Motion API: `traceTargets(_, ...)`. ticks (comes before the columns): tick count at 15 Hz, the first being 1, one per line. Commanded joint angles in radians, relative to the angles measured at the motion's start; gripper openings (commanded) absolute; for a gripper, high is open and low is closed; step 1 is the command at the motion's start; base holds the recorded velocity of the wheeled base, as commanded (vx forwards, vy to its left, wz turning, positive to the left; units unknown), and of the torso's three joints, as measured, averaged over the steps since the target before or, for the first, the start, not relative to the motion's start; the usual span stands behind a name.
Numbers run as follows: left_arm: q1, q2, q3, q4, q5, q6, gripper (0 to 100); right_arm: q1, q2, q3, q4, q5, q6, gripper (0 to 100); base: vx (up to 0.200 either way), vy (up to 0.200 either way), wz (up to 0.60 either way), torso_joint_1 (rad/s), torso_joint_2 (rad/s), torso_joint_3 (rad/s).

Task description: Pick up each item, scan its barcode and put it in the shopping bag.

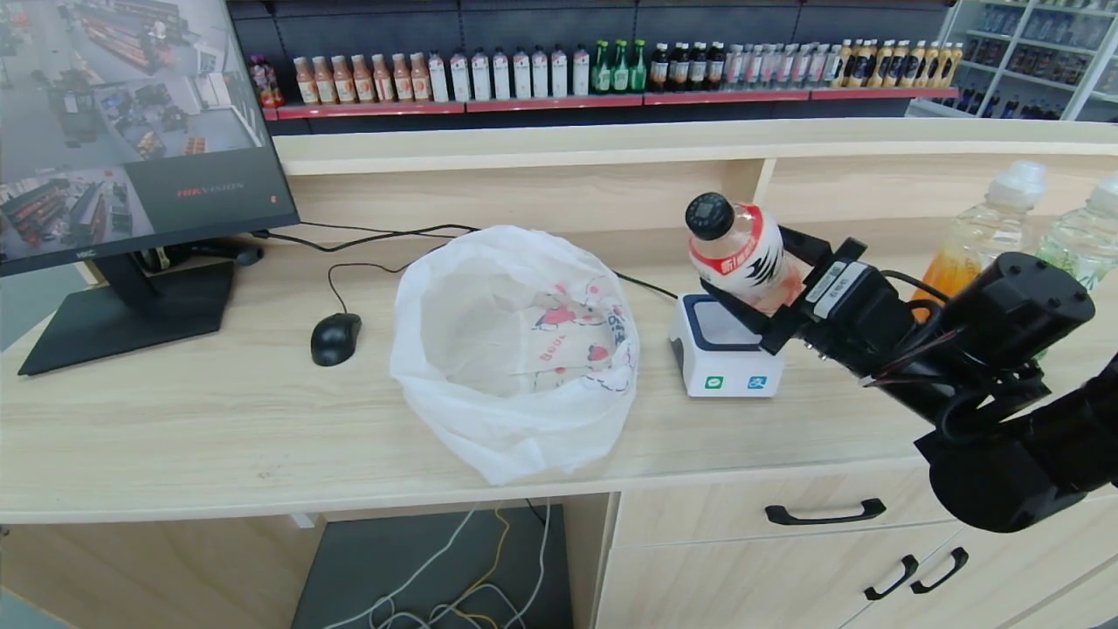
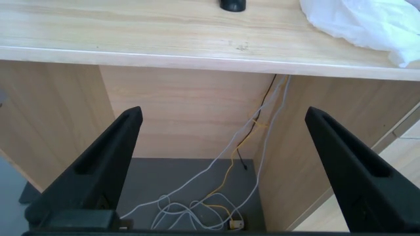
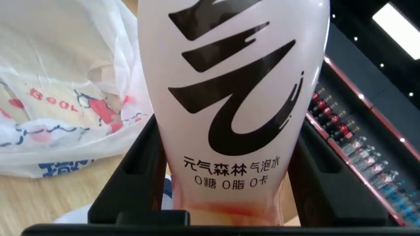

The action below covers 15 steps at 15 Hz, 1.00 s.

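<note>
My right gripper (image 1: 769, 284) is shut on a pink drink bottle (image 1: 742, 249) with a black cap and white-and-red label, holding it tilted just above the white barcode scanner (image 1: 725, 358). Up close, the bottle (image 3: 236, 98) sits between the black fingers (image 3: 134, 170). The white shopping bag (image 1: 515, 349) stands open on the counter left of the scanner, with pink and blue designs printed on it; its side (image 3: 59, 111) lies behind the bottle. My left gripper (image 2: 223, 170) hangs open below the counter edge, facing the kneehole with loose cables.
A monitor (image 1: 131, 122) and a black mouse (image 1: 335, 338) occupy the counter's left side. Two more bottles, one orange (image 1: 978, 231) and one clear green (image 1: 1079, 231), stand at the far right. Cables trail behind the bag. Drawers (image 1: 825, 514) sit under the counter.
</note>
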Motion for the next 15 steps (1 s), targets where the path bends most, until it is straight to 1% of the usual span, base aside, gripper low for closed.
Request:
traceTargets(1,0.000,0.000,0.001,0.000,0.000,0.000,100,-0.012,0.025,-0.006,-0.001,0.011,-0.031,0,0.000,0.000,0.00,0.000,0.00,0.000)
traceTargets(2,0.000,0.000,0.000,0.000,0.000,0.000,100,-0.011,0.025,-0.009,-0.001,0.014,-0.038,0,0.000,0.000,0.00,0.000,0.00,0.000)
traceTargets(5,0.000,0.000,0.000,0.000,0.000,0.000,100,-0.011,0.039,-0.009,-0.001,0.095,-0.097,0,0.000,0.000,0.00,0.000,0.00,0.000)
traceTargets(8,0.000,0.000,0.000,0.000,0.000,0.000,100,-0.022,0.049,-0.050,-0.001,0.169,-0.100,0,0.000,0.000,0.00,0.000,0.00,0.000)
traceTargets(11,0.000,0.000,0.001,0.000,0.000,0.000,100,-0.029,0.049,-0.056,-0.001,0.248,-0.126,0,0.000,0.000,0.00,0.000,0.00,0.000)
traceTargets(15,0.000,0.000,0.001,0.000,0.000,0.000,100,-0.058,0.086,-0.081,-0.001,0.316,-0.140,0,0.000,0.000,0.00,0.000,0.00,0.000)
